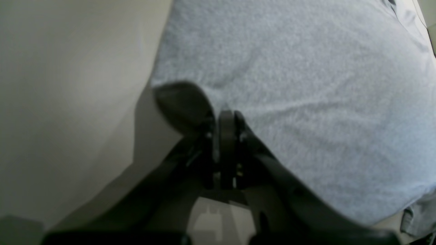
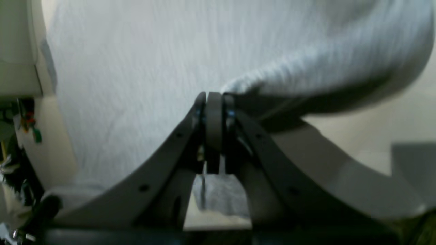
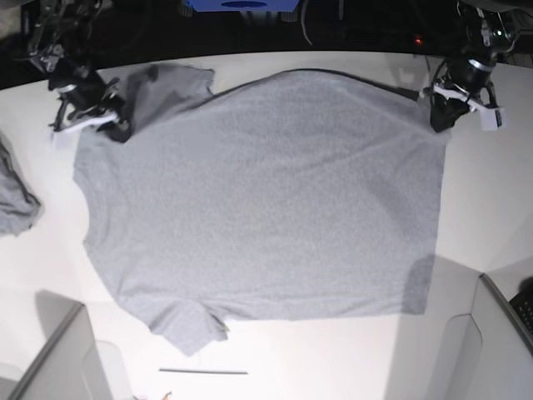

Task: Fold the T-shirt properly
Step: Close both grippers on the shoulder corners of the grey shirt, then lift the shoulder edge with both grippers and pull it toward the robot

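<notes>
— Grippers clamped on what?
— Left gripper (image 3: 444, 112) and right gripper (image 3: 93, 119) each pinch a far corner of the large heather-grey cotton T-shirt (image 3: 266, 200), its far edge lifted above the white table (image 3: 483, 208), probably to stretch it before folding.

Count: one T-shirt (image 3: 266, 200) partly lifted off the desk (image 3: 466, 217). One smaller piece of grey cloth (image 3: 15, 204) beside the T-shirt, off its sleeve side. My pincers: two, left pincer (image 3: 440, 112) and right pincer (image 3: 93, 117), both at the T-shirt's far edge corners.
</notes>
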`<state>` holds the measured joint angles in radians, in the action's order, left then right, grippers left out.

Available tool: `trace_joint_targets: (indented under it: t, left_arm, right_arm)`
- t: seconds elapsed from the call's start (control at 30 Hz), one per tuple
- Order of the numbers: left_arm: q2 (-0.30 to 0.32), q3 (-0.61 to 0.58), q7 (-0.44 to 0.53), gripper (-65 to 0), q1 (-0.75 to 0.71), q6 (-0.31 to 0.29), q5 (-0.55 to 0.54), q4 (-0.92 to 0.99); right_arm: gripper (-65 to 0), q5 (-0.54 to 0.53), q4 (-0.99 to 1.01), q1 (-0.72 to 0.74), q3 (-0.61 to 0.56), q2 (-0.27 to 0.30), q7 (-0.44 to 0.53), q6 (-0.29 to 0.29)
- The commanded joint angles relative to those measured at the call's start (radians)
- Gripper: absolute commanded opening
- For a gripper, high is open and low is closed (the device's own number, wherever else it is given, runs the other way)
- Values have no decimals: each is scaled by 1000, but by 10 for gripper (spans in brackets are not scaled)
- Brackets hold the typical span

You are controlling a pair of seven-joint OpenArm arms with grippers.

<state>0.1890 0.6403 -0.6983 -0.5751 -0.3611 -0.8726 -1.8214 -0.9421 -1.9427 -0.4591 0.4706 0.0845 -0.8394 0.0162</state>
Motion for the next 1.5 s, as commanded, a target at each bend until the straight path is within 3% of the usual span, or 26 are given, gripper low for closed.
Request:
trace_joint_targets:
  t: [0.0, 0.13, 0.3, 0.43, 0.77, 0.97, 1.07, 1.27, 1.47]
  left_arm:
    - [14, 28, 10, -650, 7, -2, -15, -15]
    - [14, 63, -41, -650, 56, 1, -13, -15]
    - [17, 74, -71, -650, 100, 72, -13, -15]
    - [17, 71, -97, -650, 137, 72, -13, -13]
    - [19, 71, -114, -650, 182, 73, -4, -8]
    - [17, -12, -114, -650, 229, 73, 204, 19]
    - [17, -55, -114, -650, 247, 73, 257, 22]
    - [17, -61, -116, -650, 295, 73, 260, 21]
    - [17, -60, -220, -650, 363, 73, 263, 22]
  right_arm:
    - [-650, -18, -14, 7, 3, 7, 1, -5]
    - [-650, -18, -11, 62, 61, -1, -71, -5]
    - [-650, -18, -8, 159, 139, -4, -183, -5]
    - [-650, -16, 42, 222, 150, 1, -219, -5]
    - [-650, -15, 180, 293, 150, 7, -212, -5]
    - [-650, -15, 187, 346, 141, 19, -217, -5]
    - [-650, -13, 237, 375, 139, 28, -219, -5]
    - [-650, -13, 377, 435, 93, 84, -219, -5]
    - [-650, -13, 449, 483, 3, 119, -189, -5]
